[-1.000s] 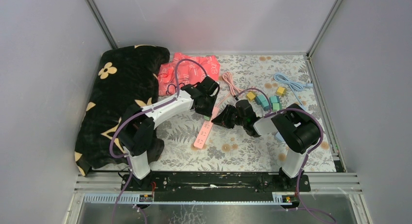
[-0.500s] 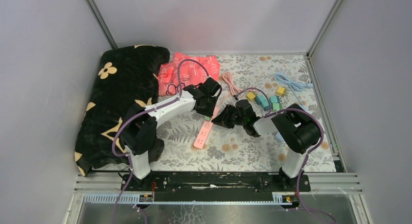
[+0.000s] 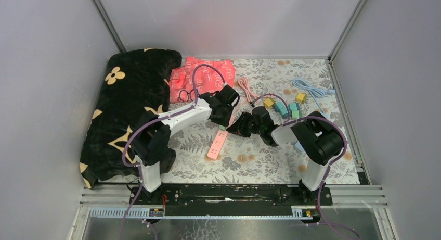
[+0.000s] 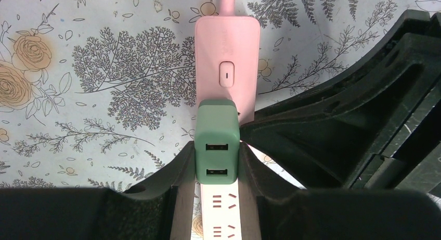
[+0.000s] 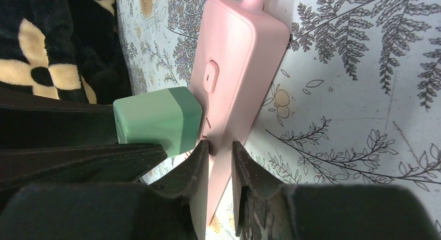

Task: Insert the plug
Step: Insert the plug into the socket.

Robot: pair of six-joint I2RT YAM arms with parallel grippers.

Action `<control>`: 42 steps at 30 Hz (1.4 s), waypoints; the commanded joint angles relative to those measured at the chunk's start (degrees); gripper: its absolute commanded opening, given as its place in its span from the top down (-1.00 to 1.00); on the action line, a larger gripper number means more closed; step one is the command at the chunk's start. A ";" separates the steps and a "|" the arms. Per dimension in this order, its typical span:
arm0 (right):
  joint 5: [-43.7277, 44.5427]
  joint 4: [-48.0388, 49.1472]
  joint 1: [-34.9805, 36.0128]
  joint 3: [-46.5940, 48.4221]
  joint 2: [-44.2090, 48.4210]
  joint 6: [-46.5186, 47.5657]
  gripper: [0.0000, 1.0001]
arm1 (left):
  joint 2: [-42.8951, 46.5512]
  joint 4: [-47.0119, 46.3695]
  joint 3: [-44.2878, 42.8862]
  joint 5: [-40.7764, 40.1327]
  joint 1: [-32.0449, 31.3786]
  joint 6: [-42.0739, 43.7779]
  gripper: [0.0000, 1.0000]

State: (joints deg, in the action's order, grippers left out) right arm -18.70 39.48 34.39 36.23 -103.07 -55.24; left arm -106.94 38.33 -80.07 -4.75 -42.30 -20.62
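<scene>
A pink power strip (image 3: 218, 141) lies on the floral cloth; it shows in the left wrist view (image 4: 227, 68) and the right wrist view (image 5: 236, 68). A green USB charger plug (image 4: 217, 141) stands on the strip just below its switch, also seen in the right wrist view (image 5: 158, 120). My left gripper (image 4: 217, 164) is shut on the green plug, one finger on each side. My right gripper (image 5: 220, 162) is shut on the strip's side edge, next to the plug. In the top view the left gripper (image 3: 222, 120) and right gripper (image 3: 235, 129) meet over the strip.
A black flowered blanket (image 3: 125, 99) lies at the left. A red packet (image 3: 200, 76) sits at the back. A pink cable (image 3: 244, 89), a blue cable (image 3: 312, 89) and several small coloured blocks (image 3: 286, 107) lie behind and right of the grippers.
The left arm's wrist has shifted slightly right and toward the strip. The right arm has not visibly moved.
</scene>
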 commanded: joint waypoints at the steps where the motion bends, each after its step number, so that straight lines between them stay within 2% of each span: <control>1: 4.31 -5.80 1.99 1.04 -2.30 3.22 0.50 | -2.76 -2.74 3.84 2.85 0.38 -0.66 1.00; 13: 3.50 -6.00 2.17 1.75 -2.76 3.60 0.51 | -6.56 -3.17 5.77 1.84 2.01 -0.41 1.00; 20: 3.59 -6.09 2.17 1.83 -2.74 3.91 0.52 | -8.38 -3.20 4.51 0.82 -1.26 -1.43 1.00; 29: 4.27 -7.13 2.35 2.29 -2.15 4.76 0.52 | -8.29 -5.69 8.90 0.64 -2.54 -3.42 1.00; 38: 4.90 -9.05 2.79 3.53 -0.37 6.18 0.44 | -8.41 -6.88 10.13 -0.69 -2.34 -3.82 1.00; 42: 6.28 -10.85 2.79 3.55 2.15 7.31 0.31 | -8.58 -6.94 10.15 -1.54 -2.39 -3.69 1.00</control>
State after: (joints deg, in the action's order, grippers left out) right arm -17.19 33.91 35.27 38.50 -101.82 -51.75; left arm -106.54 32.95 -75.48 -8.60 -43.92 -21.96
